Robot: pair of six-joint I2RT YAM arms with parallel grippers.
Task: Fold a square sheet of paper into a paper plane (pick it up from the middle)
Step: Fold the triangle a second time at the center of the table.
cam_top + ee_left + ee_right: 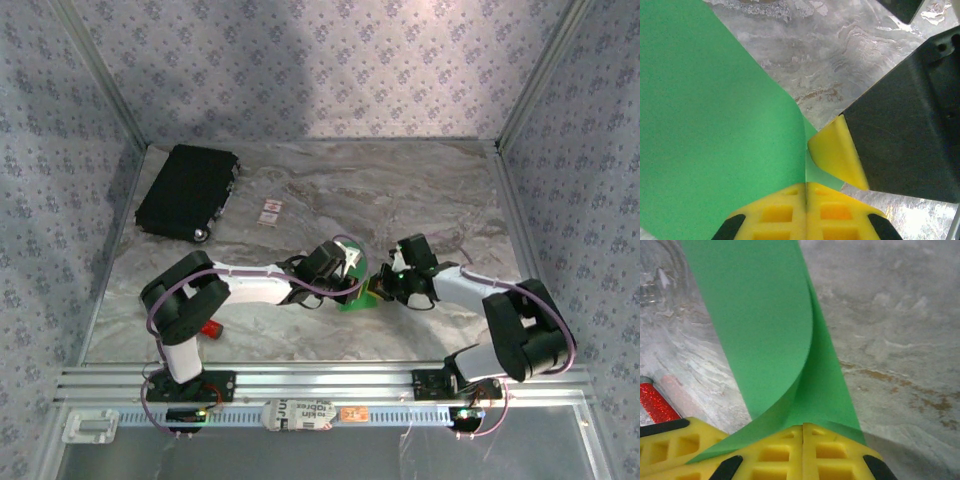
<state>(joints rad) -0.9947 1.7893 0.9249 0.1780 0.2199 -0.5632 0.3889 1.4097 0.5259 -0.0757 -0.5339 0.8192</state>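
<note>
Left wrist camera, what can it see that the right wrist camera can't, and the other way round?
Left wrist's extra: the black casing behind the right gripper, poking in from the right. Right wrist's extra: a sparkly red bar, lower left. Both: the square sheet of paper, bright green, pinched in the left gripper's shut yellow fingers, over the marble table.

Dark print runs across the white label (297, 414) on the near rail (330, 380), too blurred to read. The small white card's (268, 211) red marks are equally illegible.
</note>
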